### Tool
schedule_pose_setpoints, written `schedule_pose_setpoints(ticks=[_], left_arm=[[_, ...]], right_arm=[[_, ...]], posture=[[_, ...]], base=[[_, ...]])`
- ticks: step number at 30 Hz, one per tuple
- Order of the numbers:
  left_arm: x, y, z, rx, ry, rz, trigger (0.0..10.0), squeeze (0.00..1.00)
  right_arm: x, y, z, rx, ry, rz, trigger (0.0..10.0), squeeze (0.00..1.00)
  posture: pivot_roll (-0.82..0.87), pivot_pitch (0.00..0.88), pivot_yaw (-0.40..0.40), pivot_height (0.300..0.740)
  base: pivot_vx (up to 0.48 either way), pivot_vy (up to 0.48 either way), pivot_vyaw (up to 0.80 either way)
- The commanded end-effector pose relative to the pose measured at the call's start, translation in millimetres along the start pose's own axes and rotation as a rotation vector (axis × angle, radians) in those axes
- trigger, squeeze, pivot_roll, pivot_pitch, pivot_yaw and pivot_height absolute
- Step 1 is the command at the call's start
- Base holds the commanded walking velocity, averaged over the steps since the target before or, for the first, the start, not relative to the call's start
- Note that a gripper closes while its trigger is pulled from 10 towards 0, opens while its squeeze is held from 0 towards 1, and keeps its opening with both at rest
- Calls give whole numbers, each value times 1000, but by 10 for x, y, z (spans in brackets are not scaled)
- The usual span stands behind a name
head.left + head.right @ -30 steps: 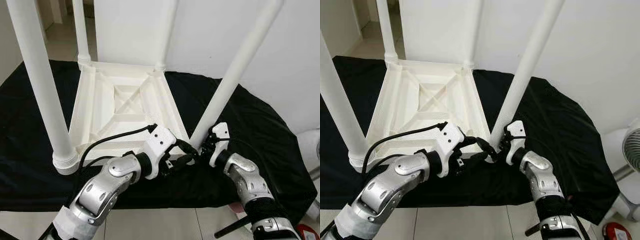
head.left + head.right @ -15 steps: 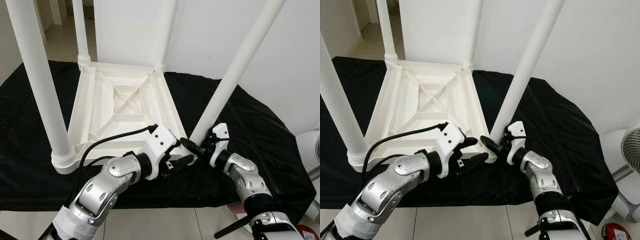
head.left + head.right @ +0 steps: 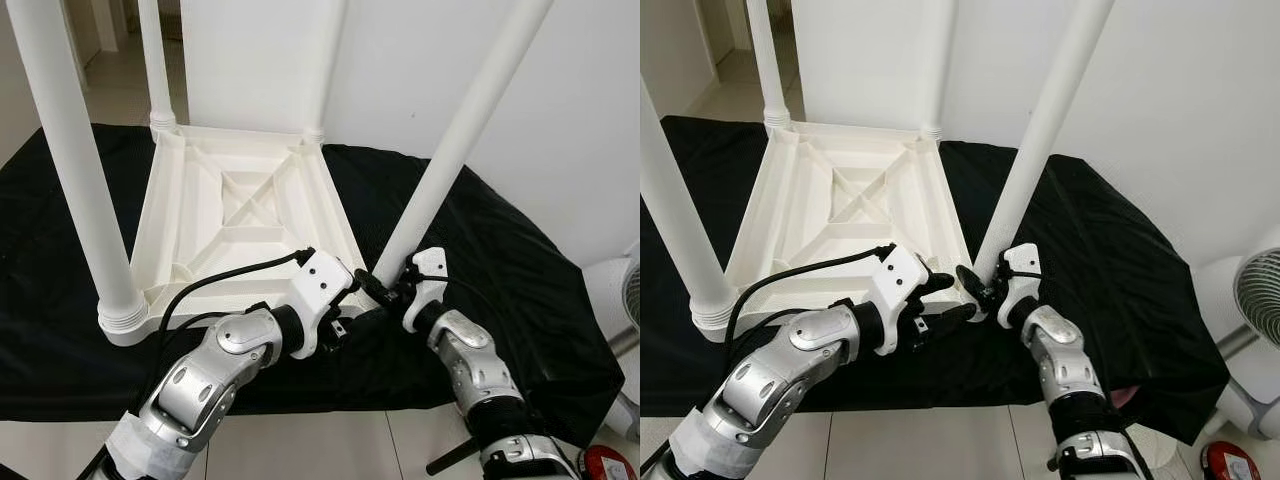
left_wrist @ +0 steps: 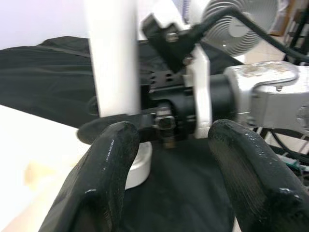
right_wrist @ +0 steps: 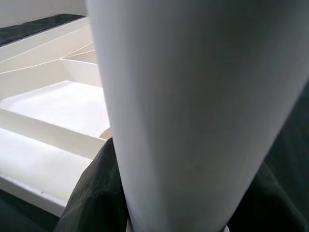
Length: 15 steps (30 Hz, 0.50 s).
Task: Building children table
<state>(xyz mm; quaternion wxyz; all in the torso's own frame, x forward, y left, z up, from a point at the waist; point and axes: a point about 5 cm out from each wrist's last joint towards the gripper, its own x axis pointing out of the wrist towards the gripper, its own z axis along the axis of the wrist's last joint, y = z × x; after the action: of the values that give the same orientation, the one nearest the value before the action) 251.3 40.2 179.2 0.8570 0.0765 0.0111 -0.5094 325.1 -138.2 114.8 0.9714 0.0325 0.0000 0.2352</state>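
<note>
Right pincer [image 3: 978,285] grips the table leg [image 3: 1040,130] (near corner) — left pincer [image 3: 945,298] spread beside.

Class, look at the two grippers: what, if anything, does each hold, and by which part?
The right gripper grips the near-right table leg at its base, by the socket. The left gripper is open beside it, holding nothing.

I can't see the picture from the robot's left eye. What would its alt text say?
A white children's table lies upside down on a black cloth, its legs pointing up. At its near right corner, the right gripper has its fingers around the base of a leg, and the left gripper hovers beside it.
</note>
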Motion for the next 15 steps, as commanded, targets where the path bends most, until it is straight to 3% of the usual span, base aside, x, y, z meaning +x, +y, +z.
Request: schedule_pose_setpoints(ticks=[1, 3, 7, 11, 15], left_arm=[[29, -32, -19, -1, 7, -64, 10000, 0], [31, -28, -17, 0, 7, -64, 10000, 0], [35, -21, -17, 0, 5, -61, 10000, 0], [36, -17, -13, -1, 4, -59, 10000, 0], [37, -15, -16, -1, 4, -59, 10000, 0]], right_arm=[[-14, -1, -54, 18, 35, -104, 10000, 0], [-30, 79, -66, 33, 34, -247, 10000, 0], [-44, 227, -102, 55, 36, -386, 10000, 0], [-14, 398, -74, 44, 16, -382, 10000, 0], [-6, 393, -49, 36, 7, -380, 10000, 0]], posture=[[25, 0, -128, 740], [25, 0, -129, 740], [28, 0, -130, 740], [33, 0, -131, 740], [29, 0, -125, 740]], base=[[0, 0, 0], [0, 0, 0], [0, 0, 0], [0, 0, 0], [0, 0, 0]])
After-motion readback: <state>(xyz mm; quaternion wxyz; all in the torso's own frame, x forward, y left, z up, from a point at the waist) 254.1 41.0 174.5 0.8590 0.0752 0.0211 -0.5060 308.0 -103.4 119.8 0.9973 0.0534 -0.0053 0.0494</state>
